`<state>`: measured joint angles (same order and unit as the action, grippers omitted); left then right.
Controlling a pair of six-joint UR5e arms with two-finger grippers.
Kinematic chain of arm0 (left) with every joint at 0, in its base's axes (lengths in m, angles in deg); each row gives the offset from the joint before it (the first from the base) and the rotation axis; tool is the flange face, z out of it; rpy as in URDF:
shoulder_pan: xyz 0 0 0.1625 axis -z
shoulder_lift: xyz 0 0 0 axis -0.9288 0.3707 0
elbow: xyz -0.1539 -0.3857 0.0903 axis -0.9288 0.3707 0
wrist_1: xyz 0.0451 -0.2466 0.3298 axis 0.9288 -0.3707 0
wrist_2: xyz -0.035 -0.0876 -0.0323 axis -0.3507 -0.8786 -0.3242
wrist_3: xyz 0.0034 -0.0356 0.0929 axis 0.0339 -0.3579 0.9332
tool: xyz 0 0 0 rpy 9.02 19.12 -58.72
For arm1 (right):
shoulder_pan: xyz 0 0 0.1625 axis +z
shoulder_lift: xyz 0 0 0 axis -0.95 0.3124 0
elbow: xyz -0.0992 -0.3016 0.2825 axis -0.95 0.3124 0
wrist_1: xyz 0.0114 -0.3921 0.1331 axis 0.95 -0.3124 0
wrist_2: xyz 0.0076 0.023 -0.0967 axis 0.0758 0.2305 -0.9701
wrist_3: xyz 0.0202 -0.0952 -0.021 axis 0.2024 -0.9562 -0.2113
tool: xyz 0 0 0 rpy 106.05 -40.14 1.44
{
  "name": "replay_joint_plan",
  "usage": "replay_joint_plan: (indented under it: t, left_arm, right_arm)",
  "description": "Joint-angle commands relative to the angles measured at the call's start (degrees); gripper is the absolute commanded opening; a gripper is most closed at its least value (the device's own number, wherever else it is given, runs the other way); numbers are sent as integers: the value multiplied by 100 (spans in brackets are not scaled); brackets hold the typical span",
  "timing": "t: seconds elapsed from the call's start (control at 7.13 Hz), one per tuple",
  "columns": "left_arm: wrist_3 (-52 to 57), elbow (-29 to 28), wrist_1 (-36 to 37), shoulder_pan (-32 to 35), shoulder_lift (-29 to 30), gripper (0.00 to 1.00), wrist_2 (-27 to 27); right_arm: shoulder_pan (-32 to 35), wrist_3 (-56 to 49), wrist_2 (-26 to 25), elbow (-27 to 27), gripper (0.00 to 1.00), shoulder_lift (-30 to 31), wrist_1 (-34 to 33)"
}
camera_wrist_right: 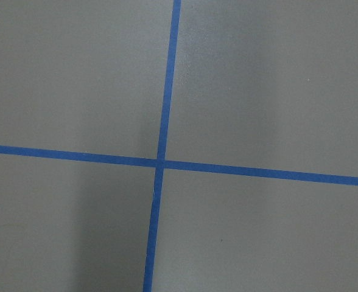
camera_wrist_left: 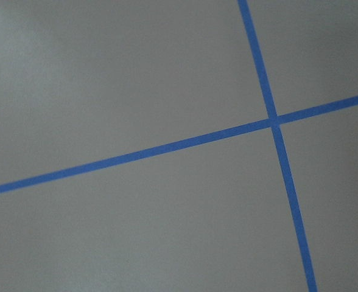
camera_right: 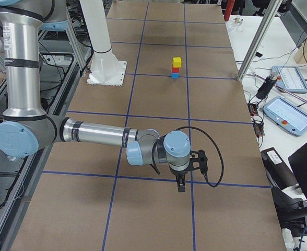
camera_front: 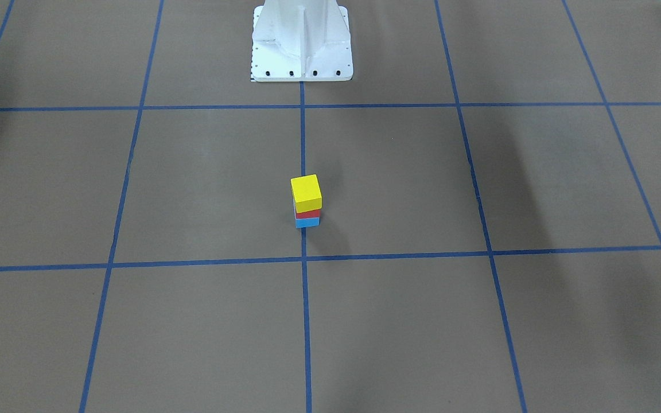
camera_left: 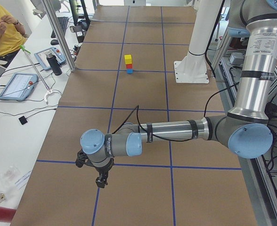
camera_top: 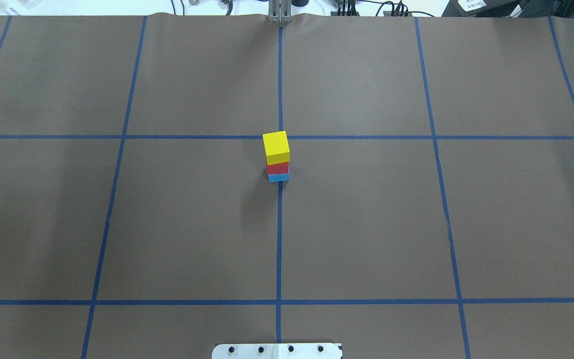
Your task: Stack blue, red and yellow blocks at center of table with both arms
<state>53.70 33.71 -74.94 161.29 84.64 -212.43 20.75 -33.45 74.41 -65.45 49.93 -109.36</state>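
- Standing upright on the table, the single stack has a vertical long axis: blue block at the bottom, red block on it, yellow block on top, each touching the next.
- In the overhead view the stack sits on the centre tape line, just at 6 o'clock from a tape crossing.
- From the left gripper the stack lies far off between 12 and 1 o'clock in the left side view. From the right gripper it lies far off at 12 o'clock in the right side view.
- Both grippers hang over opposite ends of the table, well apart from the stack, and neither looks clearly nearer.
- Only the side views show the grippers, so whether their fingers are parted or closed cannot be told. All three blocks are in the stack, so neither gripper carries one.
- Count: three blocks (one blue, one red, one yellow), one stack, two grippers.
- Judged from this, the stacking looks finished.
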Motion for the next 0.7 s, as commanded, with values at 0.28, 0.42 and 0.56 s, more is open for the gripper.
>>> replay_joint_plan:
  t: [0.28, 0.42, 0.56]
  left_arm:
    - [-274, 438, 170, 55, -234, 100, -31]
    - [-240, 561, 109, 55, -234, 100, 4]
    - [-230, 623, 13, 47, -243, 100, 100]
  right_arm:
    - [0, -3, 9, 18, 100, -1, 7]
    - [0, -3, 0, 44, 100, -1, 7]
    - [0, -29, 0, 44, 100, 8, 7]
